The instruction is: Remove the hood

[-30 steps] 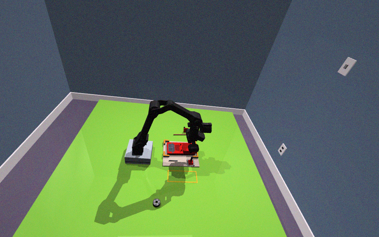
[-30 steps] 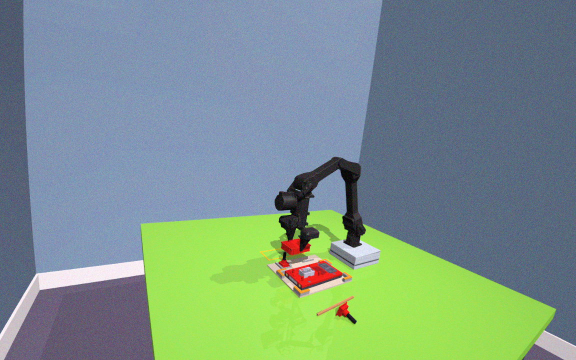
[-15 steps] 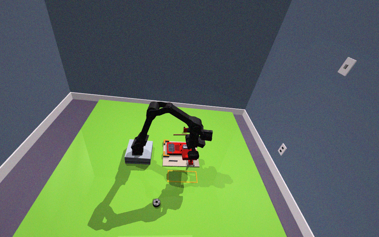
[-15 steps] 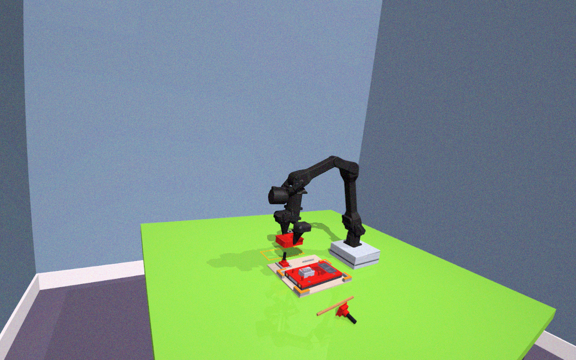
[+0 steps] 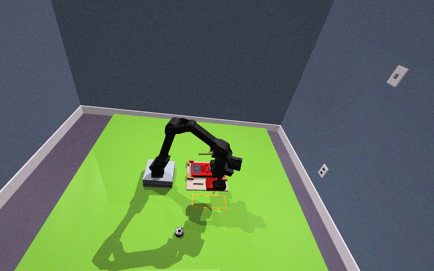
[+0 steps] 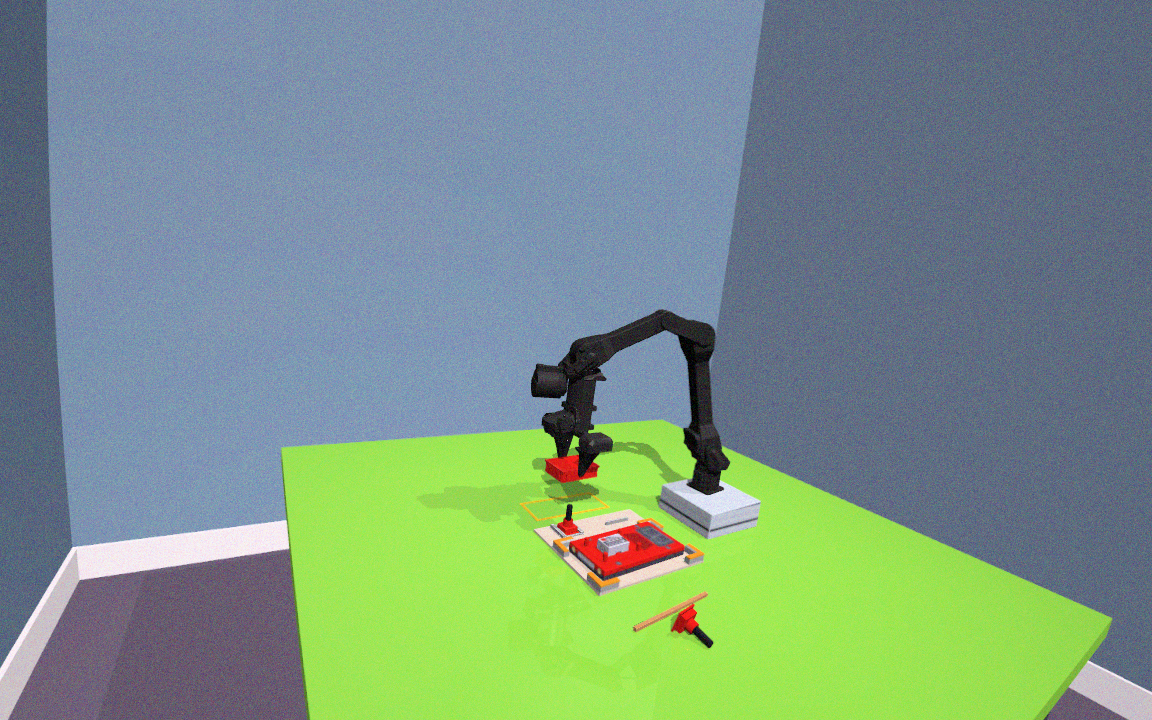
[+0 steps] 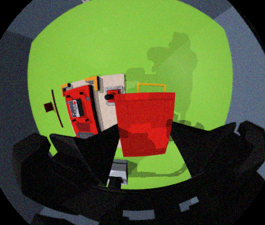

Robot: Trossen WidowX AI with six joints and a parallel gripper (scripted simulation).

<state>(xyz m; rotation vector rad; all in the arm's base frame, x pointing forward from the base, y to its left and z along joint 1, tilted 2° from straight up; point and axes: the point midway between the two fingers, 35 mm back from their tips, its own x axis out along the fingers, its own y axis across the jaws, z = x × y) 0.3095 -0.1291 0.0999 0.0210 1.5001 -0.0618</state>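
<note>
Holding the red hood (image 6: 570,467) between its two fingers, the end effector (image 6: 578,450) keeps it in the air, clearly above the table (image 6: 383,573) and free of the toy car (image 6: 625,548), so I judge it can be carried to the marked area (image 5: 208,201) nearby. From the wrist view the hood covers most of this yellow outline, and the exact height is hard to judge.
</note>
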